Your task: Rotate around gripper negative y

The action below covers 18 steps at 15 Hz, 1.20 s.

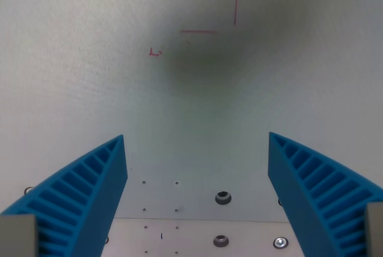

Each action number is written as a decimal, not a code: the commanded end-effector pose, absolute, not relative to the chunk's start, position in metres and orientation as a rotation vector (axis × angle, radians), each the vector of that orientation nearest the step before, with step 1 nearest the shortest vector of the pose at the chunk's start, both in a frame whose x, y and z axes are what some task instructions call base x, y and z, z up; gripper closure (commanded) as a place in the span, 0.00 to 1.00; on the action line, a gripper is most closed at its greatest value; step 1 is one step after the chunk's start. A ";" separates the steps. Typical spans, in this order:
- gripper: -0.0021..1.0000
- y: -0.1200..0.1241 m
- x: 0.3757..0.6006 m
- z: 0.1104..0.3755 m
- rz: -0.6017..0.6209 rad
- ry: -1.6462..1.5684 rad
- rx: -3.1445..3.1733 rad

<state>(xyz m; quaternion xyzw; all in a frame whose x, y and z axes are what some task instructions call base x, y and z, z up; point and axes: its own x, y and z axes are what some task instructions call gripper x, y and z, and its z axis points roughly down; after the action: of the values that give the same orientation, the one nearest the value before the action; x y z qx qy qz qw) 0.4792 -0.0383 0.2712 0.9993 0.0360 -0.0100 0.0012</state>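
My gripper [196, 140] is open and empty. Its two blue ribbed fingers [90, 191] stand wide apart at the bottom left and bottom right of the wrist view. They hang above a pale grey-white flat surface [90, 59]. Thin red marker lines [206, 30] are drawn on that surface at the top centre, with a small red mark [155, 52] to their left. A dark soft shadow [206, 59] lies on the surface just below the red lines. Nothing is between the fingers.
A lighter plate [191, 236] with small holes and metal bolts [222, 197] runs along the bottom edge between the fingers. Another bolt [280, 243] sits close to the right finger.
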 end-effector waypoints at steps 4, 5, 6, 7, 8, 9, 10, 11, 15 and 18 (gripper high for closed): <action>0.00 -0.038 0.479 0.273 -0.097 0.113 3.134; 0.00 -0.038 0.479 0.273 -0.115 0.113 3.133; 0.00 -0.038 0.479 0.273 -0.133 0.113 3.131; 0.00 -0.038 0.479 0.273 -0.152 0.113 3.130; 0.00 -0.038 0.479 0.273 -0.170 0.113 3.129; 0.00 -0.038 0.479 0.273 -0.188 0.113 3.127; 0.00 -0.038 0.479 0.273 -0.206 0.113 3.126; 0.00 -0.038 0.479 0.273 -0.224 0.113 3.124; 0.00 -0.038 0.479 0.273 -0.297 0.113 3.116; 0.00 -0.038 0.479 0.273 -0.351 0.112 3.109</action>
<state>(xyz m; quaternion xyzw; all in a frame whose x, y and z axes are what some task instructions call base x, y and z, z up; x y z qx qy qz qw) 0.4703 -0.0377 0.2668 0.9988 0.0360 -0.0336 -0.0011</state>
